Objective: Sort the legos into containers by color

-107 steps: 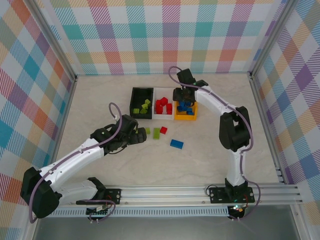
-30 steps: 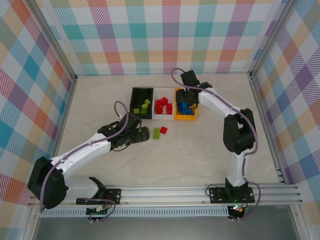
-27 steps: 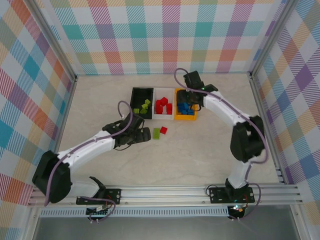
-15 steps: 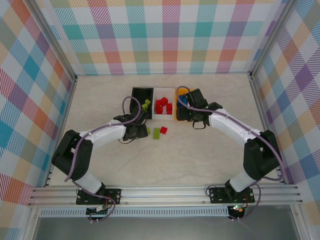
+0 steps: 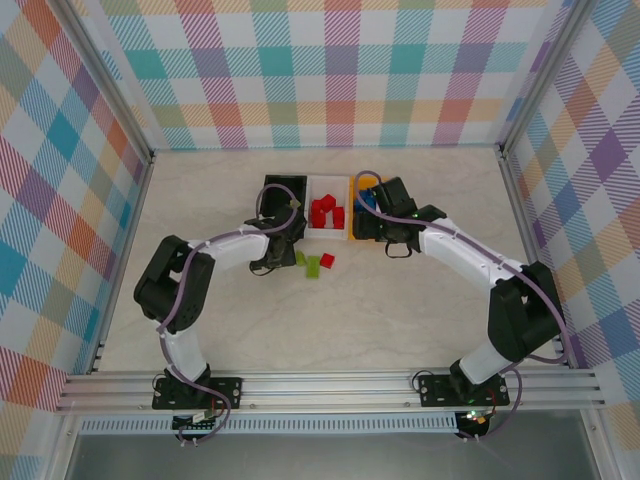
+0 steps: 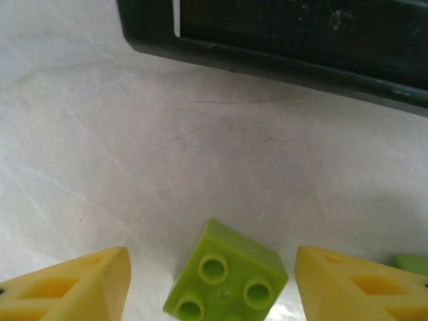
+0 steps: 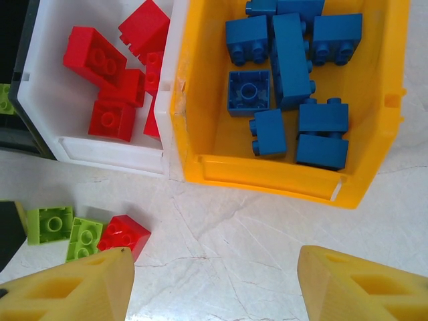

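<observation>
Three joined bins stand mid-table: black (image 5: 272, 190), white (image 5: 312, 232) holding red legos (image 7: 107, 63), orange-yellow (image 7: 287, 179) holding several blue legos (image 7: 287, 53). Loose on the table in front lie a lime green brick (image 6: 226, 274), two more green ones (image 7: 83, 237) and a red one (image 7: 125, 234). My left gripper (image 6: 212, 267) is open and low, its yellow fingers either side of the first green brick just short of the black bin's wall (image 6: 281, 63). My right gripper (image 7: 214, 294) is open over bare table in front of the orange-yellow bin.
The marble-patterned table (image 5: 400, 310) has free room toward the near edge. Checkered walls (image 5: 330, 70) with metal rails close in the back and both sides. Both arms (image 5: 460, 255) bend inward toward the bins.
The blue brick that lay on the table is gone. My right gripper has drawn back from over the orange-yellow bin to its front. My left gripper moved down to the green brick.
</observation>
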You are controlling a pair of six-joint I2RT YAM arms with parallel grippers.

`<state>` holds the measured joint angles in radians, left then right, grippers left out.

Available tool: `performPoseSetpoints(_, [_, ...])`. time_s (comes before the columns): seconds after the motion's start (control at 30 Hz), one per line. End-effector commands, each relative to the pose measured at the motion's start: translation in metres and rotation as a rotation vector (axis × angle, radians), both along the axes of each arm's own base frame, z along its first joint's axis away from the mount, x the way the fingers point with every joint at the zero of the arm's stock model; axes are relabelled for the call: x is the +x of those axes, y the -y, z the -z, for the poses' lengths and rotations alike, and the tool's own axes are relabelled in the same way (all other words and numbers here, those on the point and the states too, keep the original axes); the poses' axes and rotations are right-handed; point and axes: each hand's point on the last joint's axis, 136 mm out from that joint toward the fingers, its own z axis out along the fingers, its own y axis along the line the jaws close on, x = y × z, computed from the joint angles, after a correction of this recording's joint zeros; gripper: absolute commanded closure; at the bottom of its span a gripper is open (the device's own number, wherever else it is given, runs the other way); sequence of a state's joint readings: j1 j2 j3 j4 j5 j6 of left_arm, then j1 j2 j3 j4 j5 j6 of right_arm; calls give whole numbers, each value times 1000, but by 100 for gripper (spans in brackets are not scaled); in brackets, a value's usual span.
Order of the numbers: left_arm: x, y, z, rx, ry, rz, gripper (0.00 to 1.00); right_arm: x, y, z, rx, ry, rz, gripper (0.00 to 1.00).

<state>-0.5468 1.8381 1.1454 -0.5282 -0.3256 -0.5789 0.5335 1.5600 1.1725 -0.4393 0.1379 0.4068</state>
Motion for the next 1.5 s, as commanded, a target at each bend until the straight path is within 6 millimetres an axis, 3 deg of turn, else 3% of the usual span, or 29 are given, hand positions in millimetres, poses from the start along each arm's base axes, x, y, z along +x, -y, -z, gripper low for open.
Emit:
performPoseSetpoints(0.0, [-2,-11,8,69,-43,8,41,3,0,-16,32,47,12,34])
performPoseSetpoints(0.17, [-7,-10,20,64,-77,23,49,3,2,-17,25,52,17,34])
performPoseSetpoints(0.37, [-14,-13,12,46,-57,14,62,3,2,-17,27,51,22,34])
performPoseSetpoints(0.47, [-18,-14,-4,13,-22,-1,64,2,2,-15,30,46,23,34])
performPoseSetpoints(0.6, [-15,-15,-47,-43,76,-17,63,1,3,-12,31,40,26,34])
performPoseSetpoints(0.7, [2,-13,-77,-55,150,-31,63,0,3,-10,31,36,28,34])
performPoseSetpoints(0.8, [30,-9,-93,-60,191,-49,63,-1,3,-5,31,25,28,34])
performPoseSetpoints(1.0, [91,4,-102,-21,232,-66,63,-7,4,-1,34,9,27,34])
performPoseSetpoints(1.1, [114,8,-93,19,220,-73,63,-11,5,1,38,2,24,34])
performPoseSetpoints(1.27, [132,17,-79,31,194,-77,62,-19,5,0,58,4,3,34])
performPoseSetpoints(1.47, [135,24,-81,1,182,-77,36,-27,-4,-7,112,20,-56,33])
